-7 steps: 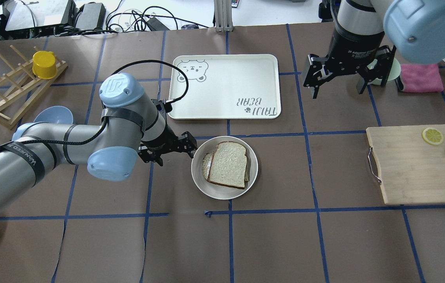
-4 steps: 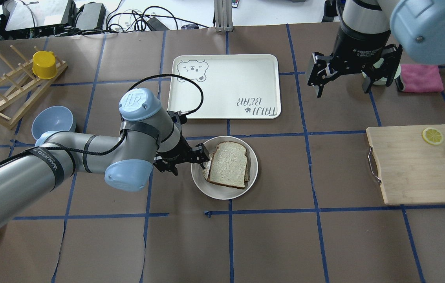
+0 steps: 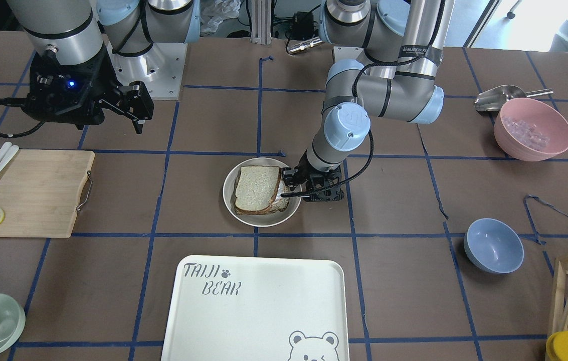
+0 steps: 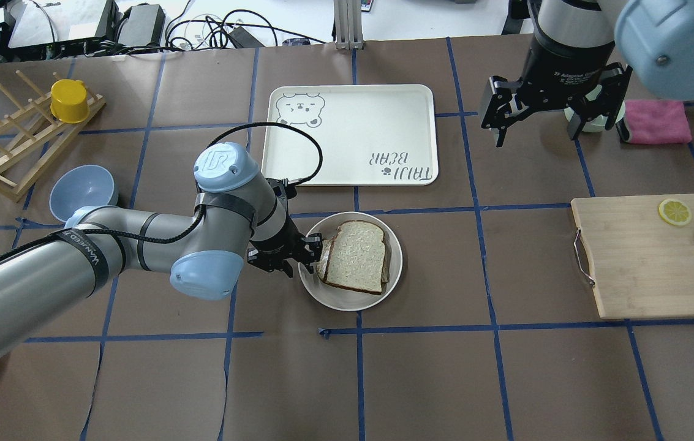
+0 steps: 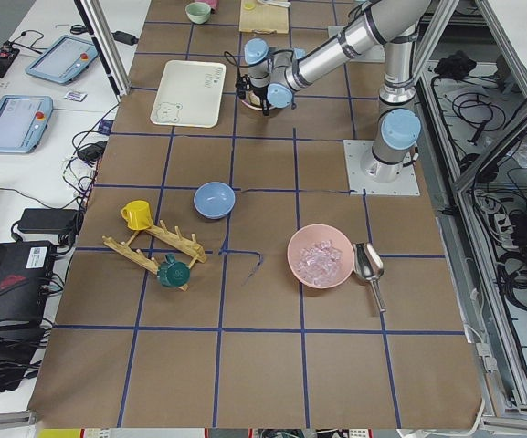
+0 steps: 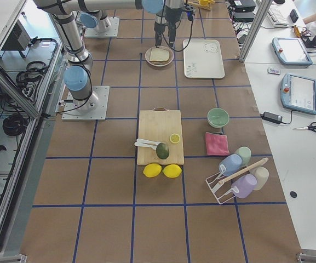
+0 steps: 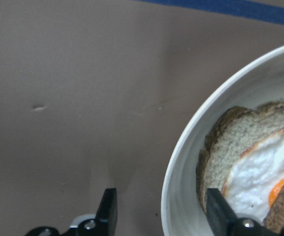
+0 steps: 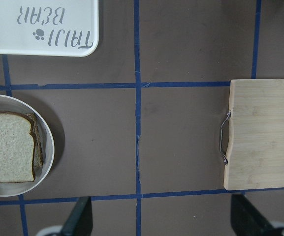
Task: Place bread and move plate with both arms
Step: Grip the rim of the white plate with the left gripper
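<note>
The bread (image 4: 356, 257) lies on top of a darker slice with a fried egg (image 7: 265, 177) in the round cream plate (image 4: 347, 303). The plate sits mid-table, in front of the tray. My left gripper (image 4: 305, 254) is low at the plate's left rim. In the left wrist view its open fingers (image 7: 107, 211) straddle the rim (image 7: 181, 162), one outside and one over the plate. My right gripper (image 4: 539, 122) is open and empty, held high at the back right, well away from the plate. Its wrist view shows the plate (image 8: 48, 142) and bread (image 8: 6, 147) far below.
The white "TAIJI BEAR" tray (image 4: 353, 131) lies just behind the plate. A wooden cutting board (image 4: 641, 257) with a lemon slice is at the right. A blue bowl (image 4: 83, 187) and a wooden rack (image 4: 16, 141) are at the left. A pink cloth (image 4: 659, 122) is near the right gripper.
My left arm has moved right and down, bringing its gripper from beside the plate onto the plate's left rim. My right gripper has drifted slightly right and back. Bread and plate have not moved.
</note>
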Available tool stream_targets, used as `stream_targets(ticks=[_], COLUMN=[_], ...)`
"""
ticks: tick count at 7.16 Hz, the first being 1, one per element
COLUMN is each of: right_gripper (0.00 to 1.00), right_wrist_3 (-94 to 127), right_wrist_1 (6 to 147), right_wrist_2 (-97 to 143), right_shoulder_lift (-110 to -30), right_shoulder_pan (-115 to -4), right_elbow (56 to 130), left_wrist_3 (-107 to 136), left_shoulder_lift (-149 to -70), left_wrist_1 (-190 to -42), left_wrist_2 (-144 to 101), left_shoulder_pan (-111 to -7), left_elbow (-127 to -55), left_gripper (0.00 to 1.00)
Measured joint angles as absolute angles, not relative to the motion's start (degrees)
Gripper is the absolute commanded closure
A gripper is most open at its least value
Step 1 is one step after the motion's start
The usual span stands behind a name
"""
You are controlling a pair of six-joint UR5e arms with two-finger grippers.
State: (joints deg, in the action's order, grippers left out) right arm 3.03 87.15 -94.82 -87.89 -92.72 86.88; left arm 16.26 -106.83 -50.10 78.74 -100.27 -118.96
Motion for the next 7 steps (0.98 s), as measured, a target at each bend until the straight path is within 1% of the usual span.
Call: stream_targets(ticks=[3, 5, 7], right_gripper=[0.00, 0.00, 0.00], right_wrist_3=[3.1, 3.3, 3.3], right_wrist_1=[90.0, 90.3, 90.5], right_wrist_2=[-94.4, -94.1, -94.1], right_shoulder_lift=[-87.9, -87.9, -87.9], right_shoulder_pan=[-92.7, -92.7, -92.7], right_elbow=[87.0, 87.0, 87.1], left_wrist_3=[15.3, 13.3, 13.3], left_shoulder_lift=[-106.3, -105.0, -104.4], left_wrist_1=[-49.7, -49.7, -50.9], left_wrist_2=[78.4, 76.3, 69.3], left_shoulder_pan=[-99.6, -96.8, -92.4], left_elbow=[-118.6, -118.3, -116.2], left_gripper=[1.00, 1.00, 1.00])
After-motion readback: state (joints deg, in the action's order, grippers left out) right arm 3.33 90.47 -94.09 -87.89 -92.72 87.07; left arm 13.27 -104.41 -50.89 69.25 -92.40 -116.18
